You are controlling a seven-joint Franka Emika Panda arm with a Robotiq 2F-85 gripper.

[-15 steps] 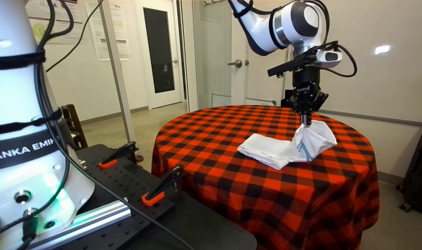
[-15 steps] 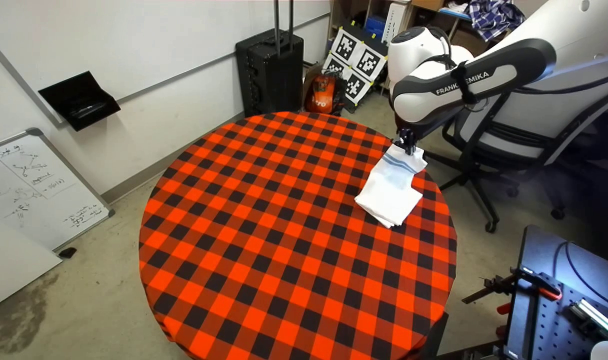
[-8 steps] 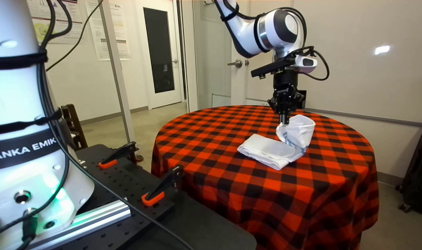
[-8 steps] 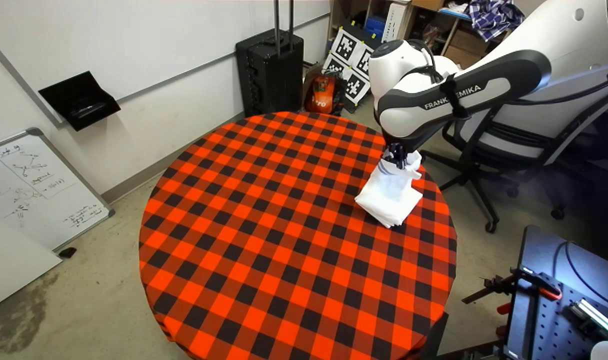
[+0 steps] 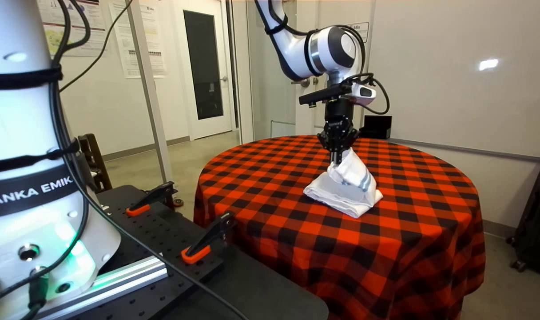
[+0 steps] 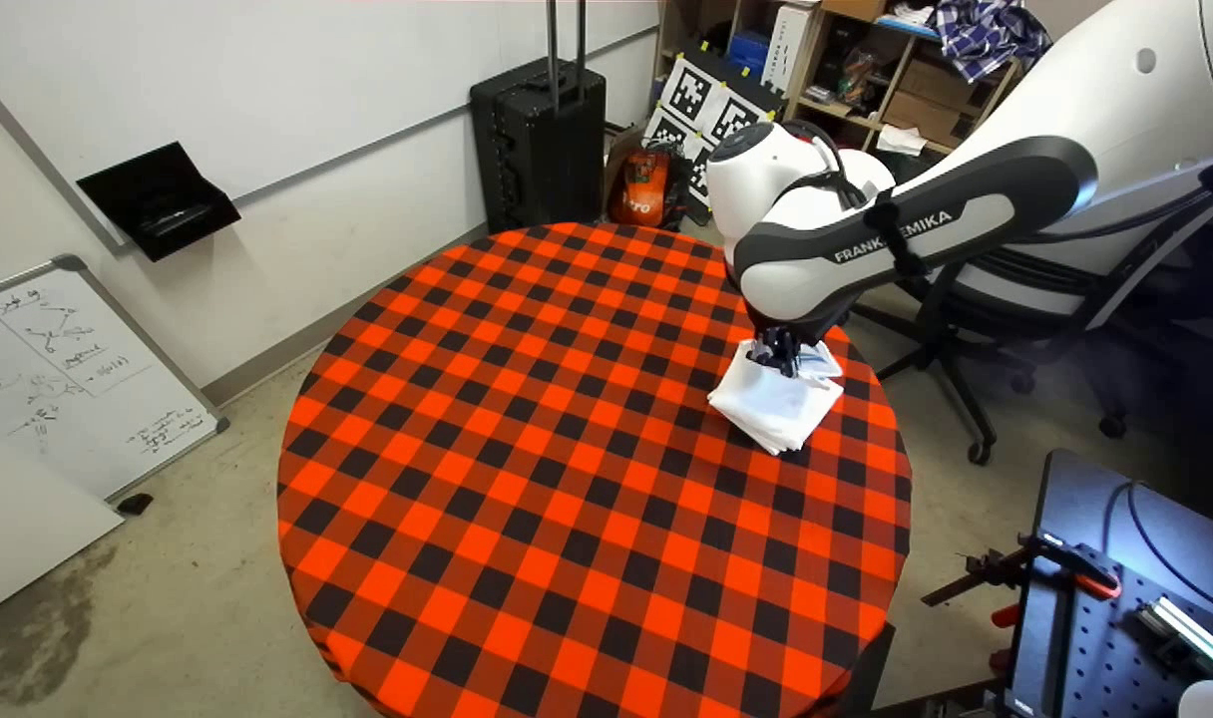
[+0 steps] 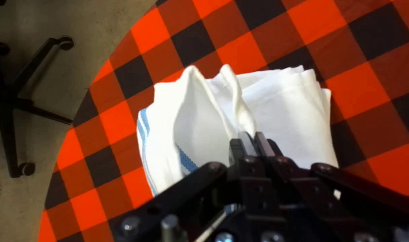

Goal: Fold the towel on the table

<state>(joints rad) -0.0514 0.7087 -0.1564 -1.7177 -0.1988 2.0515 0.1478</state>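
Note:
The white towel with blue stripes lies partly folded near the edge of the round table in both exterior views (image 5: 336,198) (image 6: 778,409). My gripper (image 5: 335,161) points down and is shut on a raised end of the towel. It holds that end above the flat folded stack; the gripper also shows in an exterior view (image 6: 778,361). In the wrist view the nearly touching fingertips (image 7: 252,137) pinch a white edge of the towel (image 7: 288,117). The lifted flap makes an open loop on the left, with blue stripes on it. The towel part beneath the gripper is hidden.
The round table (image 6: 527,449) has a red and black checked cloth that hangs over its edge (image 5: 385,266). The robot's black mounting bench (image 5: 252,275) with clamps (image 5: 208,240) stands beside the table. An office chair (image 6: 1025,289) is behind the arm. A black case (image 6: 542,150) stands beyond the table.
My gripper has carried the held towel end back over the folded stack, moving left in an exterior view. The towel's loose part has doubled over; the stack beneath has stayed in place.

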